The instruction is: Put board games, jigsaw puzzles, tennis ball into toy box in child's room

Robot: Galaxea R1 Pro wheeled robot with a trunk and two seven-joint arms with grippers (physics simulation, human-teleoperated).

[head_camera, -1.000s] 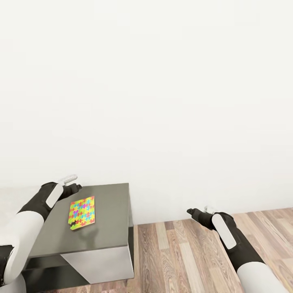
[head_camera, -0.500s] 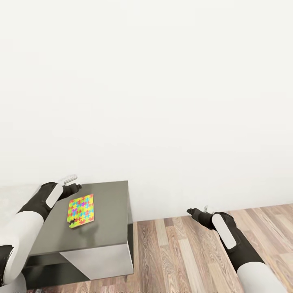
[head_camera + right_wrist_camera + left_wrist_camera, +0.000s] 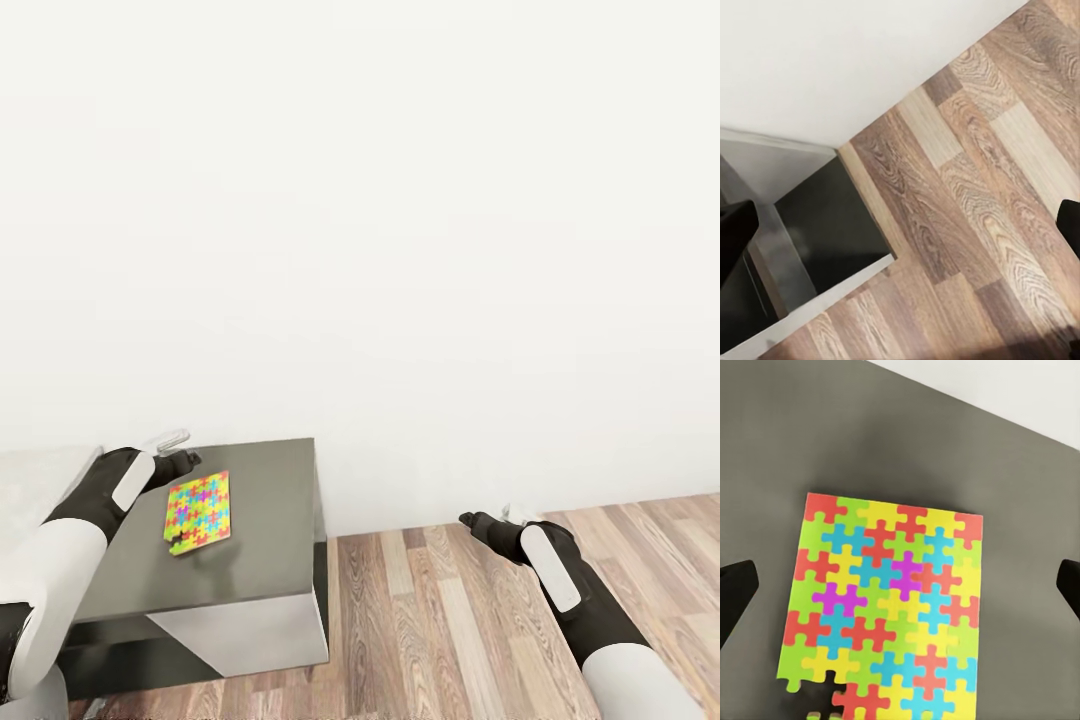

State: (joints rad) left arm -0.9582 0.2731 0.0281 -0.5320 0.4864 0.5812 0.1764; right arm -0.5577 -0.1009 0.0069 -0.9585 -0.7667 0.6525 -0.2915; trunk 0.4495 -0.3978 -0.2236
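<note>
One jigsaw puzzle (image 3: pixel 200 510), a thin panel of yellow, pink, blue and green pieces, lies flat on a dark grey furniture top (image 3: pixel 265 530). In the left wrist view the jigsaw puzzle (image 3: pixel 889 607) shows a dark gap at one corner. My left gripper (image 3: pixel 180 452) hovers over the puzzle's far end, open, and in the left wrist view the left gripper (image 3: pixel 900 589) has its fingertips (image 3: pixel 735 592) wide apart with the panel below them. My right gripper (image 3: pixel 485 525) hangs open over the wood floor; the right wrist view has the right gripper (image 3: pixel 900 225) empty.
A white wall (image 3: pixel 400 250) rises right behind the furniture. Wood-plank floor (image 3: pixel 450 630) spreads to the right of it. A pale surface (image 3: pixel 30 470) shows at the far left behind my left arm. The furniture's corner (image 3: pixel 832 225) sits near my right gripper.
The whole head picture has shifted a little, with furniture and puzzle sitting slightly higher, so the camera has moved. Both arms hold the same pose and both grippers stay open.
</note>
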